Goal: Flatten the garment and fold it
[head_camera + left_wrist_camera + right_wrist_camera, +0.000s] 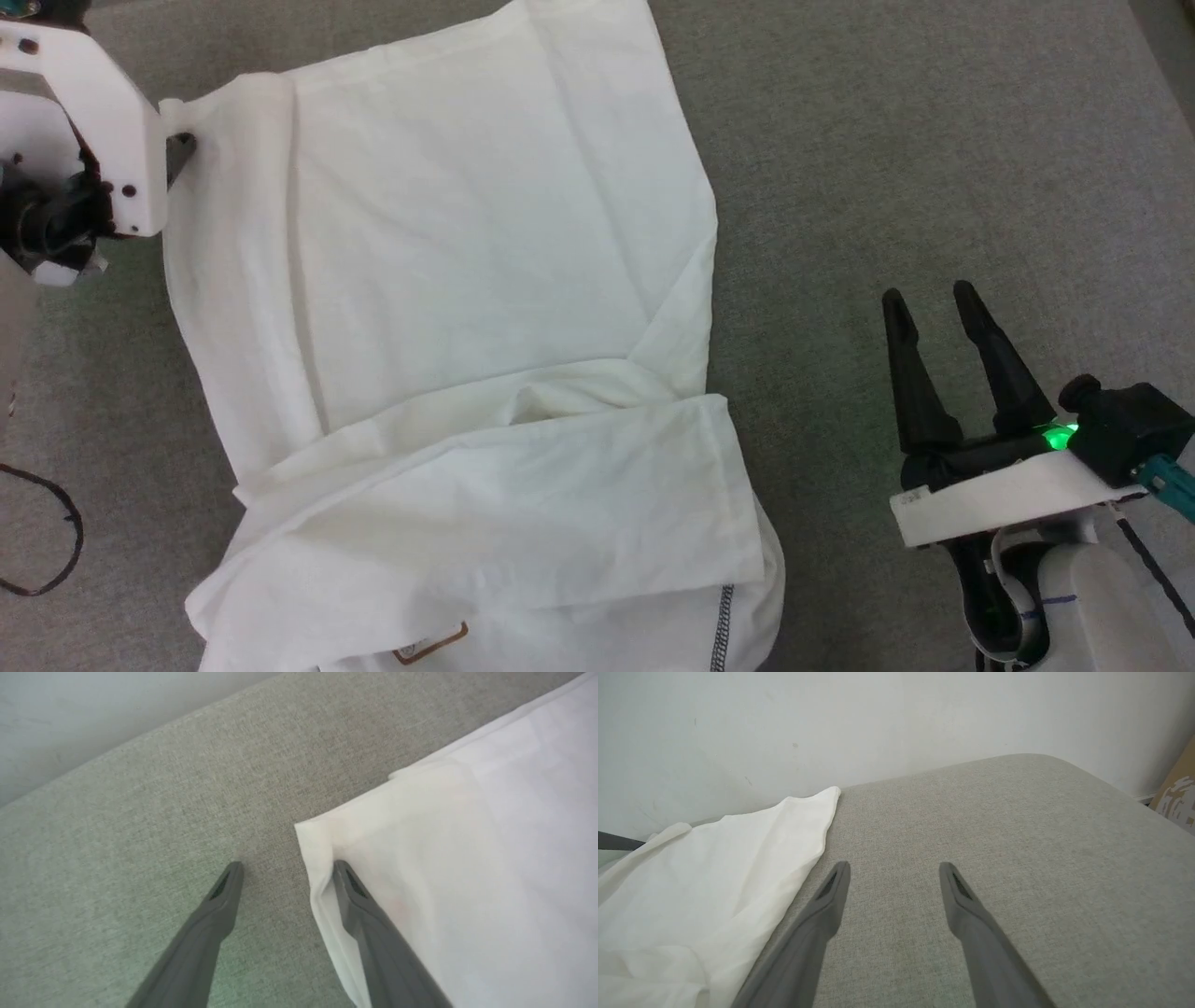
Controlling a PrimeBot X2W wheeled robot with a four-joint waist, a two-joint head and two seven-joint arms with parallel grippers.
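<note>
Looking right of the white thin-fabric T-shirt (448, 280), you have bare grey woven surface (934, 140) to its rounded far corner, your right gripper (927, 294) over it, fingers apart. Your left gripper (287, 868), also spread, straddles the shirt's corner by the far left edge.

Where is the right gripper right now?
In the head view the right gripper is lower right, open over the grey surface, apart from the garment on its left.

A grey fabric surface (934, 140) — on it lies the white garment (448, 280), partly folded.
</note>
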